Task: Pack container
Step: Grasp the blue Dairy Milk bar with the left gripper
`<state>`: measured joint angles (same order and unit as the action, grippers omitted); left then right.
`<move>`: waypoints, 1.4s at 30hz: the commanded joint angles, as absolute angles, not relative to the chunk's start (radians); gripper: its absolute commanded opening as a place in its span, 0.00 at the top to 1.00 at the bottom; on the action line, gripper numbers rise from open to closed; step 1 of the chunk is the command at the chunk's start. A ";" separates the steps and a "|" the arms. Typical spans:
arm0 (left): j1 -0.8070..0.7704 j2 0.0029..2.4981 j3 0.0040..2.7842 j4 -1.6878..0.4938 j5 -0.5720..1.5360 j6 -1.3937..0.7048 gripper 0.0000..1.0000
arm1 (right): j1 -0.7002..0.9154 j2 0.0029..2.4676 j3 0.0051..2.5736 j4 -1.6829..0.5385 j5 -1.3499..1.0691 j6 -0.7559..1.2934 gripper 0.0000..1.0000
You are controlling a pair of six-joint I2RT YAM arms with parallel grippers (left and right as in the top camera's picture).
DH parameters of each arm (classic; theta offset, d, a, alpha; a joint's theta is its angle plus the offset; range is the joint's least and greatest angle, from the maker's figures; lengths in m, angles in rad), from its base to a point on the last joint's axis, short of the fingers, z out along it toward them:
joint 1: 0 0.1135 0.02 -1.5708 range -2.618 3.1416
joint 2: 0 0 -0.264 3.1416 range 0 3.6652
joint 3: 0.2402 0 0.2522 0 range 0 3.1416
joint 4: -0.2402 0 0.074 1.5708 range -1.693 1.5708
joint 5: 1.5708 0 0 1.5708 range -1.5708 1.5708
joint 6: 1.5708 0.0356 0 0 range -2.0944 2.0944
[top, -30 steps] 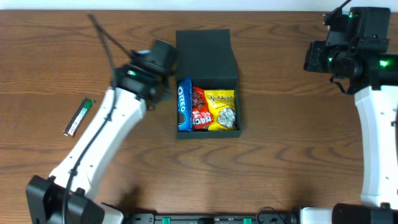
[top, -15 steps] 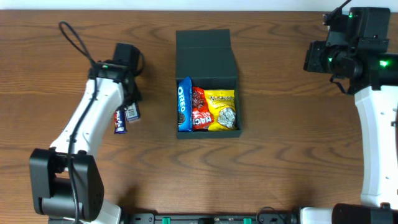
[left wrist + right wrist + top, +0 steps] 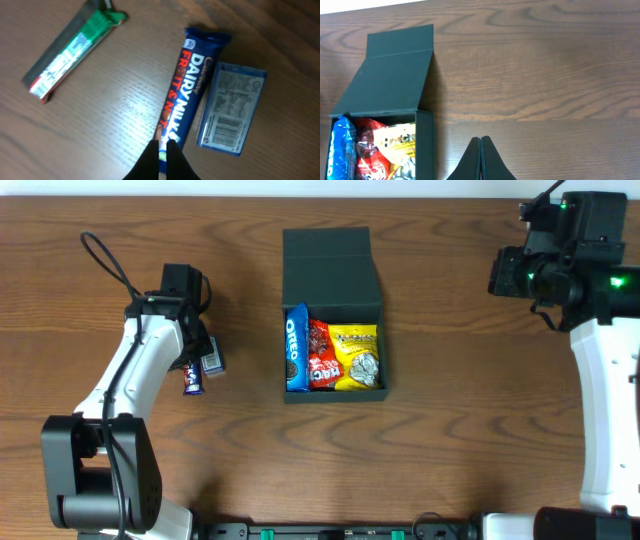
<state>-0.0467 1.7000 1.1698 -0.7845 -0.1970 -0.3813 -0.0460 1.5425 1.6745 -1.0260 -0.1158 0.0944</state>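
**Two loose snacks left of the container, left gripper poised over one**

Three packets already fill the open container (image 3: 330, 265), its lid folded back on the far side. The next candidate, a Dairy Milk bar (image 3: 192, 85), lies on the table well to the left of the container, with a small blue box (image 3: 231, 112) just beside it on the container's side. A green-wrapped bar (image 3: 70, 50) lies farther from the container.

The left gripper (image 3: 163, 150) hangs directly over the near end of the Dairy Milk bar. Its fingers are pressed almost together and hold nothing. The bar's long axis runs away from the fingertips, roughly parallel to the container's left wall, so the jaws would close across its width once spread. Whether the tips already touch the wrapper is hard to judge from this angle.

The right gripper (image 3: 481, 147) is closed and empty, well to the right of the container, so the left arm is plainly the nearer one.

One second ago the left gripper was moving well above the table near the container's left side. It has since swung outward to the loose snacks. The container's contents and the right arm are unchanged.
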 commanded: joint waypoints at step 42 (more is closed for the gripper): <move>0.041 1.826 1.051 -0.472 -0.096 -0.208 0.41 | -0.055 1.530 1.674 -1.013 -0.120 0.096 0.98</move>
